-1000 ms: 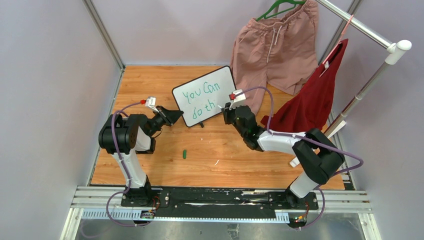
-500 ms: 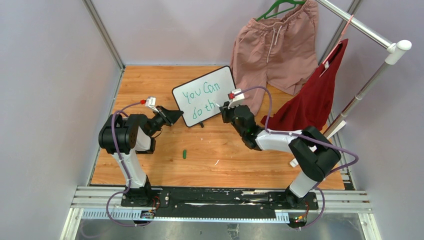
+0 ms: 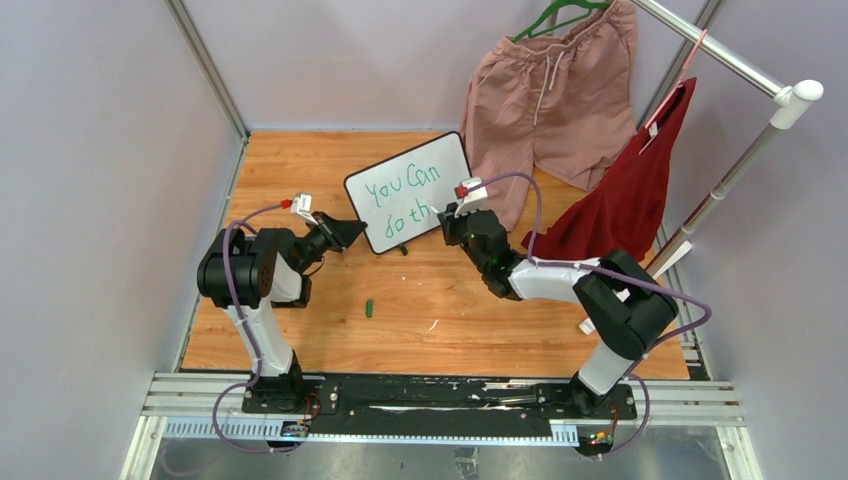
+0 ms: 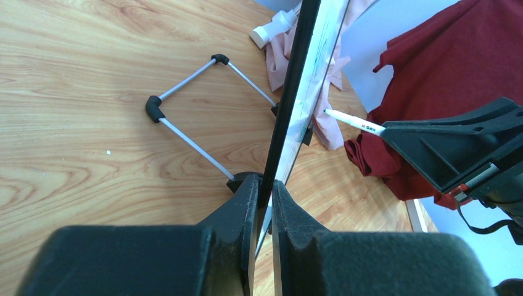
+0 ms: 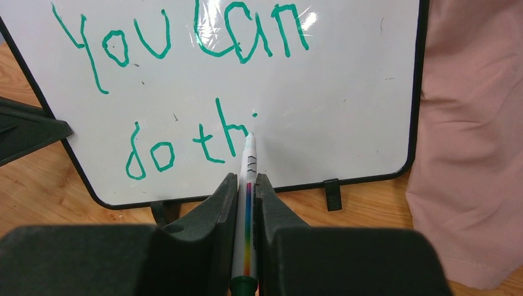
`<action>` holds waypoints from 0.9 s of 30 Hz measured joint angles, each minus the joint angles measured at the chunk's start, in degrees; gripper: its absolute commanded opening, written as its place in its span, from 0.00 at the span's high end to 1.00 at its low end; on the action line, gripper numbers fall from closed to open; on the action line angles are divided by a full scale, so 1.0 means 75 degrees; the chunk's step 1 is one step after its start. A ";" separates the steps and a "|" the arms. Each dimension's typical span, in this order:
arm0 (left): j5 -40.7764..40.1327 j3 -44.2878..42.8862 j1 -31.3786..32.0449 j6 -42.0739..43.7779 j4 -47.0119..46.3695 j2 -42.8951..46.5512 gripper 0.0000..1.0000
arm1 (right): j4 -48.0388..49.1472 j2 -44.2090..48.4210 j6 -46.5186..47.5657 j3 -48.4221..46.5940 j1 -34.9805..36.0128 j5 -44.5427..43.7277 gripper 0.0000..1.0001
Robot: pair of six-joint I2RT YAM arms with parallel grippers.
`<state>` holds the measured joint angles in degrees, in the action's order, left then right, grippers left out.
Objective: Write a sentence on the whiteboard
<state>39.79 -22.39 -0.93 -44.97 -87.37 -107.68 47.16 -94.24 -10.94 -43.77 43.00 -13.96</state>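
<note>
The whiteboard [image 3: 430,165] stands tilted on its wire stand at the table's middle back. My left gripper [image 3: 352,232] is shut on its lower left edge; in the left wrist view the board [image 4: 299,92] runs edge-on between the fingers [image 4: 247,203]. The green sentence [image 5: 225,126] reads "You Can" over "do thi". My right gripper [image 5: 247,180] is shut on a white marker [image 5: 249,157] with a rainbow stripe. Its tip hovers just in front of the whiteboard [image 5: 345,111] just below the dot of the "i". The marker [image 4: 354,121] also shows from the side.
A small green cap [image 3: 370,308] lies on the wood in front of the arms. Pink shorts [image 3: 550,95] and a red cloth [image 3: 625,200] hang from a rack [image 3: 720,190] right of the board. Grey walls close in the table.
My right gripper has crept slightly left along the board with the marker. The left gripper and the board have stayed put.
</note>
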 measured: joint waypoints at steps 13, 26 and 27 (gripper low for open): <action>0.0000 0.0000 0.0000 0.0000 0.0000 0.0000 1.00 | 0.0003 -0.0254 0.0012 -0.0230 0.0000 -0.0003 1.00; 0.0000 0.0000 0.0000 0.0000 -0.0003 0.0000 1.00 | 0.0006 -0.0338 0.0061 -0.0245 0.0000 -0.0102 1.00; 0.0000 0.0000 0.0000 0.0000 0.0000 0.0000 1.00 | 0.0009 -0.0344 0.0061 -0.0245 0.0000 -0.0102 1.00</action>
<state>39.79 -22.39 -0.93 -44.97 -87.37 -107.68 47.22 -96.82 -10.48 -45.60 43.00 -14.72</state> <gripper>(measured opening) 0.148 0.153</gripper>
